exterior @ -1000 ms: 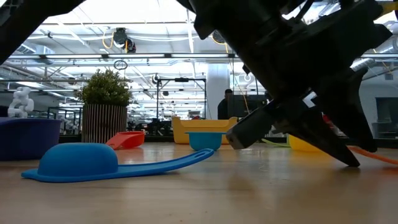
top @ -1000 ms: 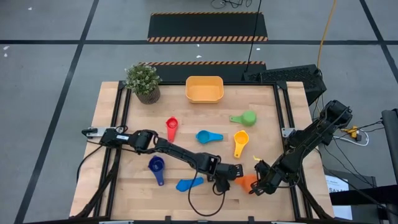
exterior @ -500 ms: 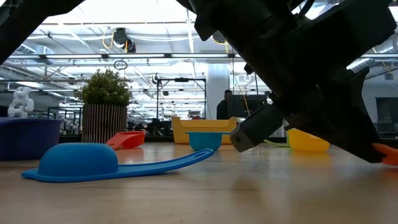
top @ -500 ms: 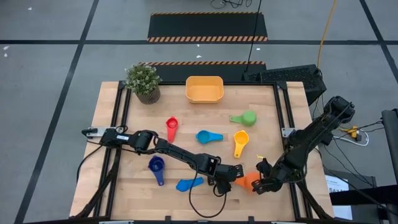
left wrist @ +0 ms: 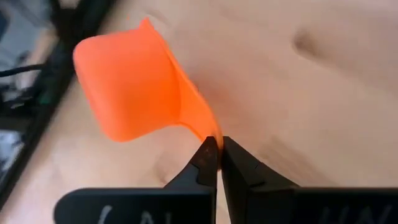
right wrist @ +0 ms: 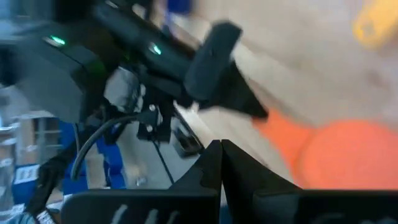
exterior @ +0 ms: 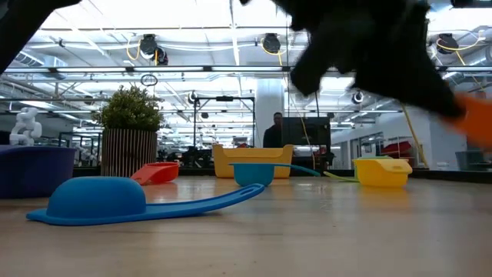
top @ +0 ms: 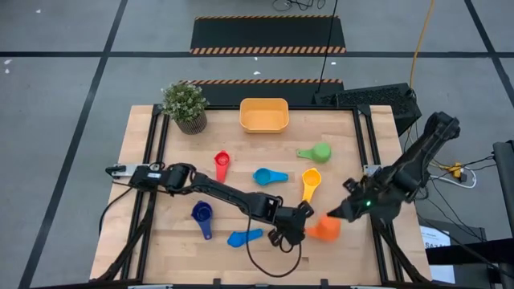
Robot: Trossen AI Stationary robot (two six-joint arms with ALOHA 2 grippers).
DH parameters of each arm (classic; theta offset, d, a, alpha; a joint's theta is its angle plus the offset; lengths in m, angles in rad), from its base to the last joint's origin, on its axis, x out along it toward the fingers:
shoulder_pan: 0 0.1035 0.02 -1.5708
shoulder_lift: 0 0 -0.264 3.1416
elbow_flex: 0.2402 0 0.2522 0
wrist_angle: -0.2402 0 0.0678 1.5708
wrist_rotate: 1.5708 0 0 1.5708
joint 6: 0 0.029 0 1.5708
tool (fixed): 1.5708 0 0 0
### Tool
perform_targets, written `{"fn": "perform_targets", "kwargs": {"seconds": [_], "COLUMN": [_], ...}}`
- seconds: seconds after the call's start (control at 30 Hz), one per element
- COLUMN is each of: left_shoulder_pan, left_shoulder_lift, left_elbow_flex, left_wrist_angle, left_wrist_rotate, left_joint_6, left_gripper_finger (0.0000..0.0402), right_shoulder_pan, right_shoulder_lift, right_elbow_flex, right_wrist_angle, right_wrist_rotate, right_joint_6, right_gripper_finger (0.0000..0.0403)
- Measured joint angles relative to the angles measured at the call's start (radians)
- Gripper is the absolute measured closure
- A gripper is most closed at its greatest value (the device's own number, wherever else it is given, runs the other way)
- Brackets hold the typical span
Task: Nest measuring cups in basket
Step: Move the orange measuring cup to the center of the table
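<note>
Orange cup [left wrist: 134, 87]: light, stiff, smooth plastic; best taken by its flat handle.
Left gripper [left wrist: 217, 155]: pinching that handle.
Right gripper [right wrist: 221, 155]: pressed together, empty, beside the cup.

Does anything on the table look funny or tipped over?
Yes. One light blue cup lies upside down near the table's front edge, dome up, handle flat on the wood. The orange cup is pinched by its handle in the shut left gripper. Nothing looks broken or spilled.
</note>
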Motion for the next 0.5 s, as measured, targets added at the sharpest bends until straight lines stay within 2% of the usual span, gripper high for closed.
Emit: {"fn": "perform_targets", "kwargs": {"seconds": [0.17,0.5], "left_shoulder_pan": [0.0,0.004], "left_shoulder_lift": [-0.061,-0.098], "left_elbow_flex": [0.001,0.002], "left_wrist_angle": [0.009,0.052], "left_wrist_rotate": [-0.001,-0.021], "left_joint_6": [-0.219,-0.748], "left_gripper_finger": [0.0396,0.0396], "right_shoulder_pan": [-0.001,-0.016], "right_shoulder_lift": [-0.111,-0.291], "right_elbow_flex": [0.0,0.0], "right_wrist_angle": [0.031,0.02], "right_wrist_rotate": [0.119,0.196], "right_joint_6": [-0.215,-0.507], "right_gripper_finger": [0.0403,0.0403]}}
